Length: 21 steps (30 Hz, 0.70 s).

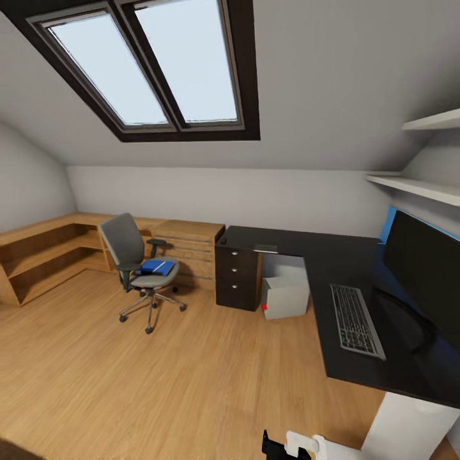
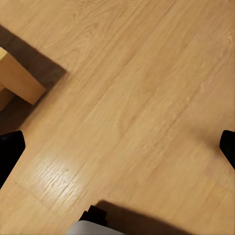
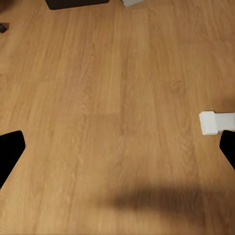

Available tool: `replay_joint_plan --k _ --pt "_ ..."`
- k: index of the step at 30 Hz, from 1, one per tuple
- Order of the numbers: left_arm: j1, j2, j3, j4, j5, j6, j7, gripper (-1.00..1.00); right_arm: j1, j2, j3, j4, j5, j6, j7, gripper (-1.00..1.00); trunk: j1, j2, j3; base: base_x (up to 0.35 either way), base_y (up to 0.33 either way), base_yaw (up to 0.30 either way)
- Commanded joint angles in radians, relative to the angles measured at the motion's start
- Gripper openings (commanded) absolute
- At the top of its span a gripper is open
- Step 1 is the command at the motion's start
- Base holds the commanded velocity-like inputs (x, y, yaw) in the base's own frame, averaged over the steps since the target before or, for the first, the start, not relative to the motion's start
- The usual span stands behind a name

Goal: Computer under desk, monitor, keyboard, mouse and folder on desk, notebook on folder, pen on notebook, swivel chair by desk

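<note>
Monitor [image 1: 427, 276] cut off at frame edge on desk [image 1: 345, 255], keyboard [image 1: 356, 317] beside. Folder [image 1: 157, 267] on swivel chair [image 1: 136, 265]. Computer [image 1: 285, 296] underneath, half hidden. Both grippers' fingers spread wide over floor [image 1: 128, 383]. No readable writing.

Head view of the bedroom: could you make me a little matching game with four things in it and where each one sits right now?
Things:
1. folder
2. keyboard
3. computer
4. swivel chair

Places:
A. under the desk, beside its drawers
B. on the desk top, in front of the monitor
C. on the chair's seat
D. out on the wooden floor, apart from the desk

Pairs: 1-C, 2-B, 3-A, 4-D
</note>
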Motion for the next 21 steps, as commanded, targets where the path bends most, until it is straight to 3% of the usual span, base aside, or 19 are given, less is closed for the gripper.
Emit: replay_joint_plan --k 1,10,21 --pt "-0.001 0.001 -0.009 -0.001 0.007 -0.004 0.006 1.0 -0.001 0.0 0.009 0.0 -0.002 -0.001 -0.007 1.0 0.0 -0.001 -0.003 0.205 0.0 0.149" --pt "-0.001 0.001 -0.038 -0.001 0.008 -0.006 0.006 1.0 -0.001 0.0 0.009 0.0 -0.002 -0.002 -0.008 1.0 0.0 -0.001 -0.015 0.298 0.0 0.147" --pt "-0.001 0.001 -0.044 -0.001 0.011 -0.004 0.006 1.0 -0.001 0.0 0.009 0.0 -0.002 -0.003 -0.007 1.0 0.0 -0.001 -0.03 0.323 0.0 0.136"
